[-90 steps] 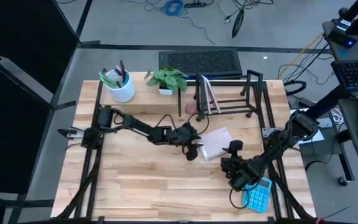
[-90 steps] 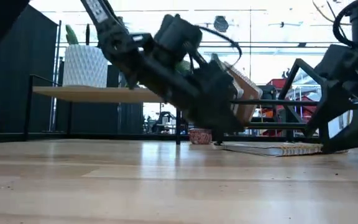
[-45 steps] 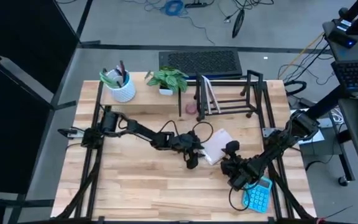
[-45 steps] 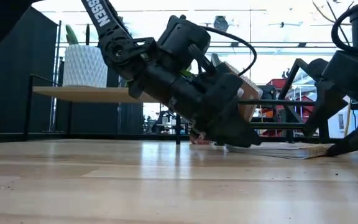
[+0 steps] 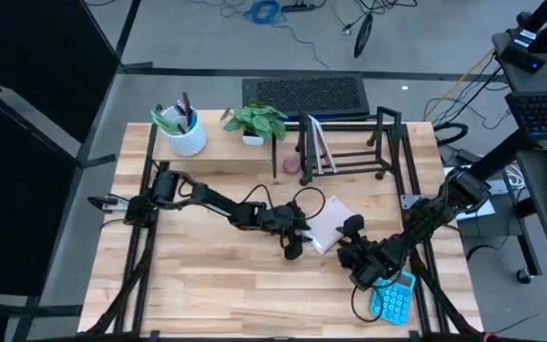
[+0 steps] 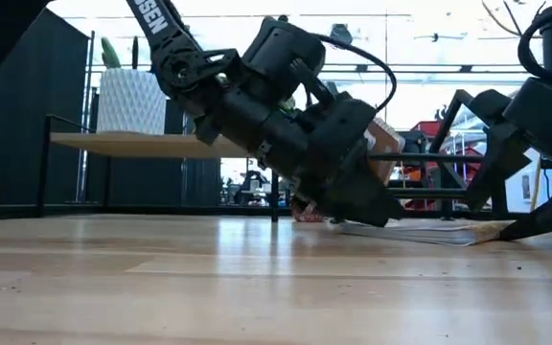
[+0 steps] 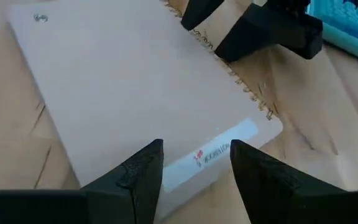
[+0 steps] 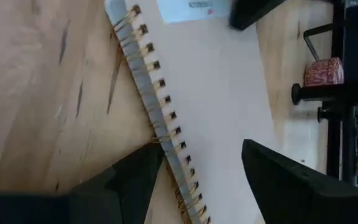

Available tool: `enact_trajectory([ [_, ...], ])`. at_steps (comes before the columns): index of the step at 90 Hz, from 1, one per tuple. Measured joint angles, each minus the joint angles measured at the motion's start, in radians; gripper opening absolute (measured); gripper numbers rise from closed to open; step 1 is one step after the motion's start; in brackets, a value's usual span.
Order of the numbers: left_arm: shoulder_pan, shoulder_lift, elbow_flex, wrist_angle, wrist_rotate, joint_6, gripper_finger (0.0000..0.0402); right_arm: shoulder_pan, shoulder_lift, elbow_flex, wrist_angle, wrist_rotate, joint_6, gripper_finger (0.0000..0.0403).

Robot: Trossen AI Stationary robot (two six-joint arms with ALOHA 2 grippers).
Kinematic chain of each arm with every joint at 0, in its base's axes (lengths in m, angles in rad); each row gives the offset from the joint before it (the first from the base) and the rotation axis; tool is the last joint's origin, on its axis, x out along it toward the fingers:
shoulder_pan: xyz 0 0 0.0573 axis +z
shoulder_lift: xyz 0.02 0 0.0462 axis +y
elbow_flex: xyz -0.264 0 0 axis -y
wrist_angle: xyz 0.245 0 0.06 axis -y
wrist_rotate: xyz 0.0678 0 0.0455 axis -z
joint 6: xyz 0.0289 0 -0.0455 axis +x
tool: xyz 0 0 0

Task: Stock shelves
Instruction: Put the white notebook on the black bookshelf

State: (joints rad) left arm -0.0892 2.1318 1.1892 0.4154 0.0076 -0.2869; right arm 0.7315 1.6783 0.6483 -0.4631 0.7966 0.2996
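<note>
A pale spiral notebook [image 5: 328, 220] lies flat on the table's middle. My left gripper [image 7: 194, 171] is open and tipped down at the notebook's labelled end [image 7: 219, 154]. My right gripper [image 8: 197, 177] is open, and its fingers stand on either side of the spiral edge [image 8: 160, 118]. At the back, the pale-wood riser shelf [image 5: 226, 147] carries a white pen pot [image 5: 180, 133] and a small plant [image 5: 257, 122]. The black wire rack [image 5: 349, 142] beside it holds one upright book [image 5: 321, 144]. My left gripper's fingers [image 7: 143, 169] slant down from the table's left over the notebook's labelled end. I cannot tell whether they touch it. My right gripper's finger [image 6: 535, 222] reaches the notebook's spiral side [image 6: 487, 230] low over the table. I cannot tell whether it touches.
A blue calculator [image 5: 394, 296] lies near the front right, beside my right arm. A small reddish thing [image 5: 291, 163] sits on the table between riser and rack. Bare wood [image 5: 207, 275] lies at the near left.
My left gripper has gone down and a little toward the near edge, ending tipped at the notebook's labelled end. My right gripper has tipped lower toward the notebook's spiral side.
</note>
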Motion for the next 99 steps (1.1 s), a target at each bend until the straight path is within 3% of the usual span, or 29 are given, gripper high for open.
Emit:
enact_trajectory([
  [15,0.045,-0.019,0.007,-0.025,-0.195,-0.002,0.0173,0.001,0.000,-0.001,0.018,0.002,0.003,0.0221],
  [22,0.075,0.025,0.005,-0.037,-0.230,-0.053,0.0173,0.001,0.001,-0.001,0.034,0.004,0.003,0.0221],
  [33,0.098,0.060,0.007,-0.010,-0.211,-0.124,0.0173,0.002,0.002,-0.001,0.043,0.002,0.003,0.0221],
  [81,0.060,0.106,0.008,0.083,-0.102,-0.121,0.0173,-0.042,0.003,0.000,0.052,0.014,-0.058,0.0220],
  [90,0.059,0.106,0.008,0.083,-0.089,-0.123,0.0173,-0.042,0.003,0.000,0.053,0.002,-0.070,0.0200],
  [99,0.059,0.106,0.008,0.083,-0.087,-0.126,0.0173,-0.039,0.003,0.000,0.050,-0.026,-0.068,0.0152],
])
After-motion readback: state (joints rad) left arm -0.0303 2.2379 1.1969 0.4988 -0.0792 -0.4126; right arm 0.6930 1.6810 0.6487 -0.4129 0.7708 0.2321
